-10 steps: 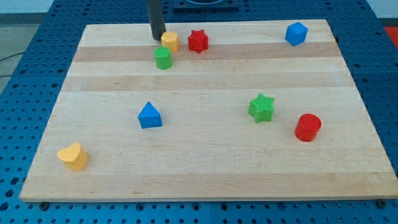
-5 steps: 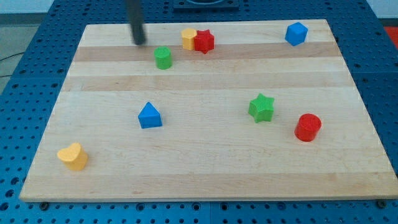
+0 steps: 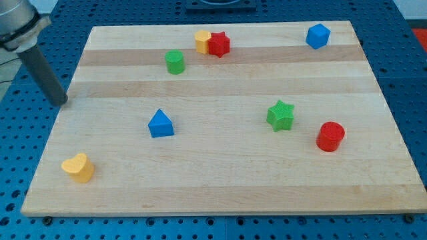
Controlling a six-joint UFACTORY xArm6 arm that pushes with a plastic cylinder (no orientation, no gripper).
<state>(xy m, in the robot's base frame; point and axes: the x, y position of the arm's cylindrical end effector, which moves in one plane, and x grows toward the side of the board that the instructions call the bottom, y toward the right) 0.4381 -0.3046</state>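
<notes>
My tip (image 3: 61, 102) sits at the board's left edge, over the blue perforated table, touching no block. Nearest to it are the blue triangular block (image 3: 160, 124) to its right and the yellow heart block (image 3: 78, 167) below it. Near the view's top, a yellow block (image 3: 202, 41) rests against a red star block (image 3: 219, 45). A green cylinder (image 3: 175, 62) stands just below and left of that pair.
A green star block (image 3: 281, 115) and a red cylinder (image 3: 330, 136) stand at the view's right. A blue cube (image 3: 318, 35) is in the top right corner of the wooden board (image 3: 220, 173).
The rod has swept from beside the yellow block at the top down and left to the board's left edge. The yellow block slid right against the red star.
</notes>
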